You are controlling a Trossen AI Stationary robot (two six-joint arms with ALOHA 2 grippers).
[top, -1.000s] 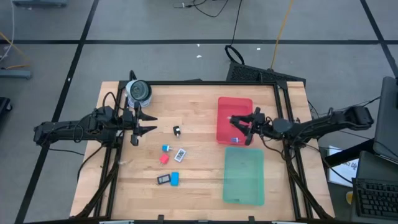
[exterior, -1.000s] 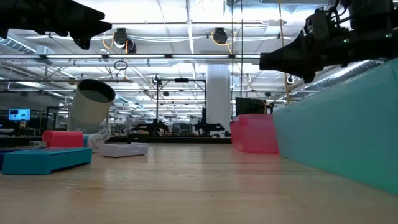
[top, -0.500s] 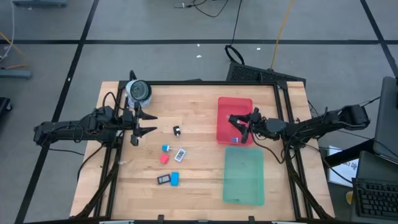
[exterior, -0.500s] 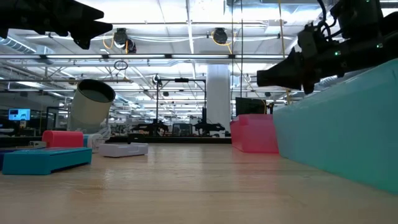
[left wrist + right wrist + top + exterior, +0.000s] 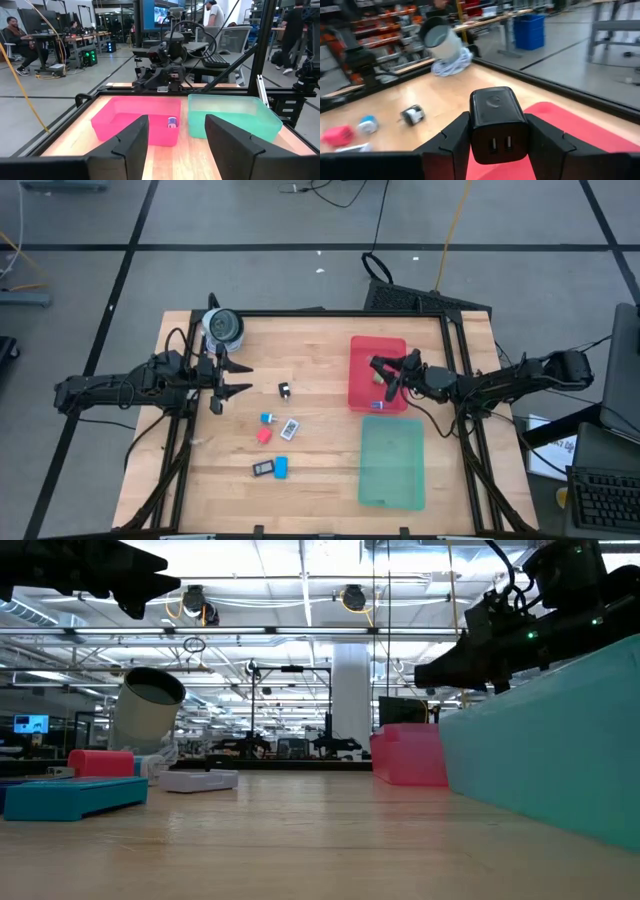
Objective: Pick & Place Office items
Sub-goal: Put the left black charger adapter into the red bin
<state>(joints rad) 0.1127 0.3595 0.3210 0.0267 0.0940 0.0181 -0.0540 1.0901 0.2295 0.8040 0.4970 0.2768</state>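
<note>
My right gripper (image 5: pixel 388 376) hovers over the red tray (image 5: pixel 362 350), shut on a dark block (image 5: pixel 492 112) with two slots in its face. A small blue piece (image 5: pixel 172 122) lies inside that tray. My left gripper (image 5: pixel 240 378) waits open at the table's left side, near the grey roll (image 5: pixel 222 327). On the wood between the arms lie a black-and-white piece (image 5: pixel 285 390), a small blue bit (image 5: pixel 267 418), a white tag (image 5: pixel 290 427), a pink piece (image 5: pixel 264 435), a dark piece (image 5: pixel 262 469) and a blue bar (image 5: pixel 281 468). My right gripper pinches the dark block between its two fingers (image 5: pixel 452 142), one on each side wall (image 5: pixel 473 125) of the block. The fingers reach out from the table's right side, slanting downward. The block is lifted clear, above the red tray's floor (image 5: pixel 555 120).
The green tray (image 5: pixel 391 461) sits just nearer than the red one, on the table's right half. A black frame rail (image 5: pixel 340 313) runs along the far edge. Bare wood lies between the scattered pieces and the trays. People and desks stand in the room beyond.
My right gripper has drifted a little toward the far edge over the red tray and sunk somewhat lower, still shut on the dark block. The left arm and the pieces on the table have stayed put.
</note>
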